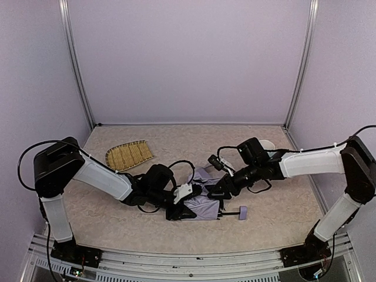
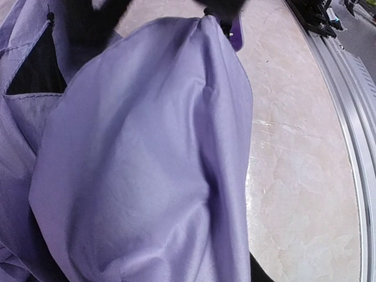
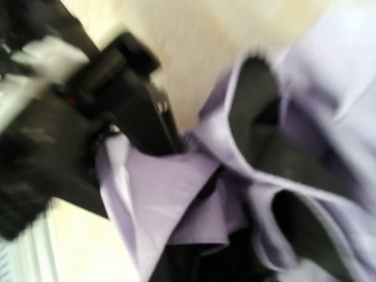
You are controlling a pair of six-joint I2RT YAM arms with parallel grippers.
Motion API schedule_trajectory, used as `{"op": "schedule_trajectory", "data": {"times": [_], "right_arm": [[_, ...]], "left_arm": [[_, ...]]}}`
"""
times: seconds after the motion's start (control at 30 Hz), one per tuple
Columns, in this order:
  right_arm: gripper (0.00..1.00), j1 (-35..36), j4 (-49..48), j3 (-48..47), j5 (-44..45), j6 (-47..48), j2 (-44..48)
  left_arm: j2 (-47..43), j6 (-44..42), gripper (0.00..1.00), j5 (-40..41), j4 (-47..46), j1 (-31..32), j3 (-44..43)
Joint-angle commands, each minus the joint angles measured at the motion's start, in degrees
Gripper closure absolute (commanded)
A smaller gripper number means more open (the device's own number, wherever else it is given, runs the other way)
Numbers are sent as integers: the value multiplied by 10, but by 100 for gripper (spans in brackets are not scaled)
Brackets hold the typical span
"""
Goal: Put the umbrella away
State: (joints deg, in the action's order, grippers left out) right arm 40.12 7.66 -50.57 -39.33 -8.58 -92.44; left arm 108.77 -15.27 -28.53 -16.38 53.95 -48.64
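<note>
The umbrella [image 1: 202, 205] lies collapsed on the table [image 1: 276, 220], approx. in the centre, near the front edge, btw. the two arms. Its lavender cloth is a loose crumpled heap, not rolled; the black lining [image 2: 35, 70] shows in the folds. The thin shaft [image 1: 230, 212] sticks out of the heap to the right, flat on the table, w/ the small handle knob [image 1: 242, 212] at its end.

The left gripper [image 1: 187, 204] is down on the left side of the heap. In the left wrist view the cloth fills the left and middle of the picture and bulges up btw. the dark fingers [image 2: 88, 17], which stand on both sides of a fold. Whether they really pinch the cloth, I cannot tell.

The right gripper [image 1: 216, 191] is at the far right side of the heap, touching or just above the cloth. Its wrist view is blurred, so wide or narrow I cannot tell.

A bamboo tray [image 1: 129, 154] lies well apart, at back left.
</note>
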Motion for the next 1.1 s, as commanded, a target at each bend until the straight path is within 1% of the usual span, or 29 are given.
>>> {"op": "schedule_trajectory", "data": {"times": [0.0, 0.07, 0.17, 0.27, 0.33, 0.37, 0.4, 0.43, 0.47, 0.57, 0.73, 0.9, 0.97, 1.07], "right_arm": [[45, 15, -21, 36, 153, 38, 98], [45, 56, -32, 59, 232, 84, 136], [44, 152, -76, 109, 343, 204, 186], [39, 217, -148, 166, 392, 310, 213], [30, 239, -183, 183, 418, 359, 211], [22, 246, -194, 184, 427, 377, 203], [8, 251, -198, 181, 444, 392, 193], [1, 255, -199, 177, 454, 407, 179], [0, 258, -198, 171, 463, 421, 166], [1, 262, -184, 149, 480, 457, 116], [9, 262, -128, 104, 497, 478, 26], [12, 256, -139, 87, 536, 472, -41], [19, 253, -118, 73, 543, 459, -65], [41, 250, -85, 59, 546, 434, -86]], "left_arm": [[54, 43, 71, -57, 149, -14, 21], [60, 50, 71, -81, 156, -22, 15], [67, 63, 71, -101, 169, -30, 2], [72, 63, 71, -113, 192, -32, -13], [79, 56, 71, -117, 213, -32, -24], [82, 54, 71, -116, 223, -33, -28], [85, 52, 71, -116, 230, -34, -32], [87, 51, 71, -117, 237, -35, -34], [90, 51, 71, -121, 239, -36, -36], [96, 53, 71, -130, 246, -40, -42], [105, 51, 71, -140, 263, -41, -57], [116, 39, 72, -162, 276, -41, -66], [118, 32, 73, -172, 282, -41, -68], [119, 14, 73, -189, 293, -41, -71]]}}
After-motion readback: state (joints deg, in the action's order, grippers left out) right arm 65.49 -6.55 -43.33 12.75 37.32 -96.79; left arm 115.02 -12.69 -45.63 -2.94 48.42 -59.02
